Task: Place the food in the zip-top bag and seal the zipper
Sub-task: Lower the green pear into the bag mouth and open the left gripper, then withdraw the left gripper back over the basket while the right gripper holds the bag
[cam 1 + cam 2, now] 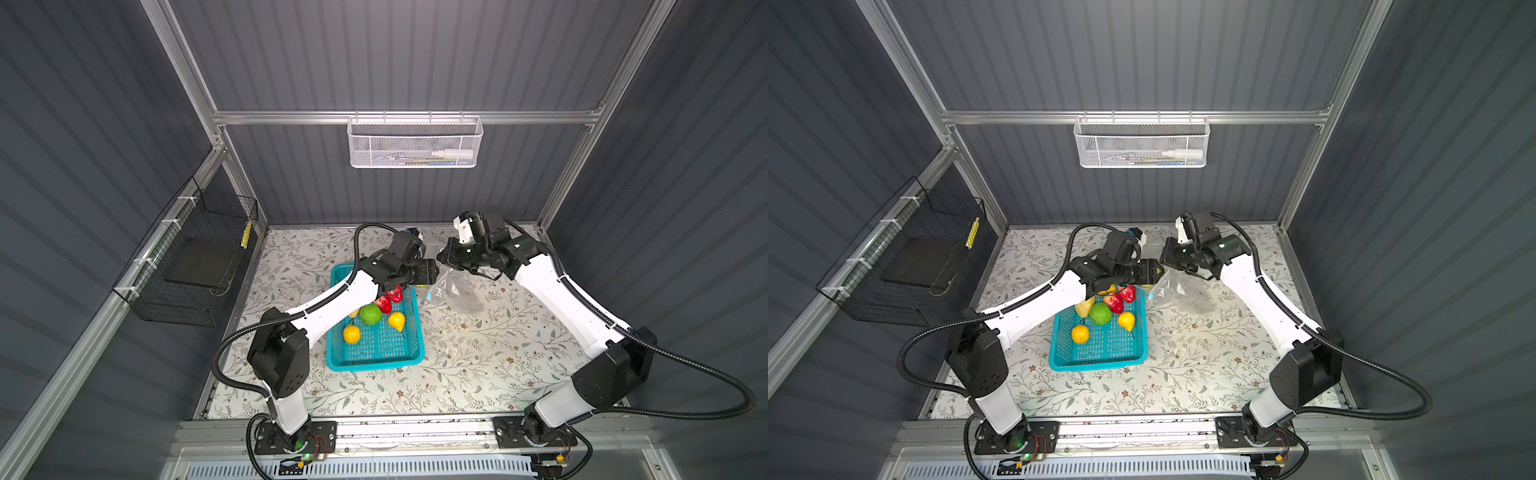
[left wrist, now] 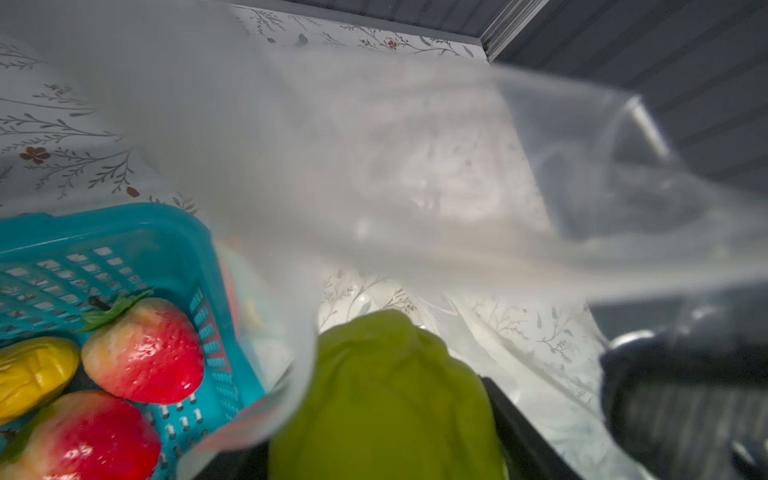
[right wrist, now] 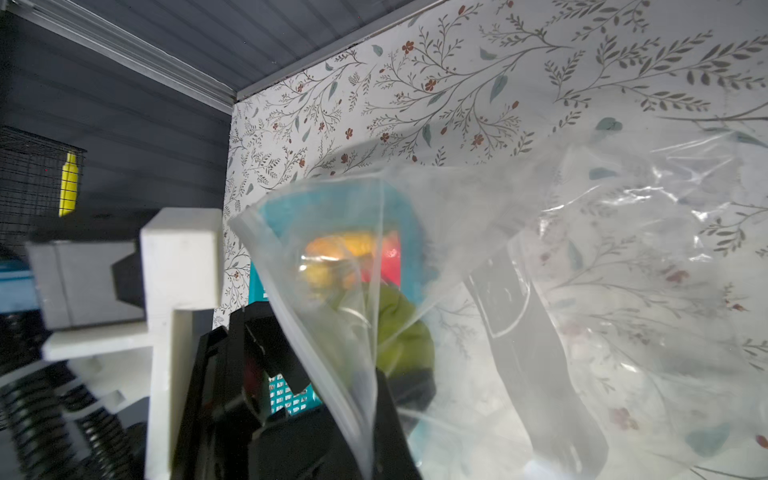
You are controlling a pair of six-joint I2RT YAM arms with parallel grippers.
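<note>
Green pear point(image 2: 382, 399) lies between left end effector point(image 1: 1158, 272) jaws.

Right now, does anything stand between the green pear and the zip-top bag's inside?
Nothing visible does. The right gripper holds the mouth of the zip-top bag open, and the left gripper has the green pear at that mouth.

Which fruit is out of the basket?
The green pear: it sits between the fingers of the left gripper at the clear bag's mouth, while the strawberries and the other fruits all lie in the teal basket.
</note>
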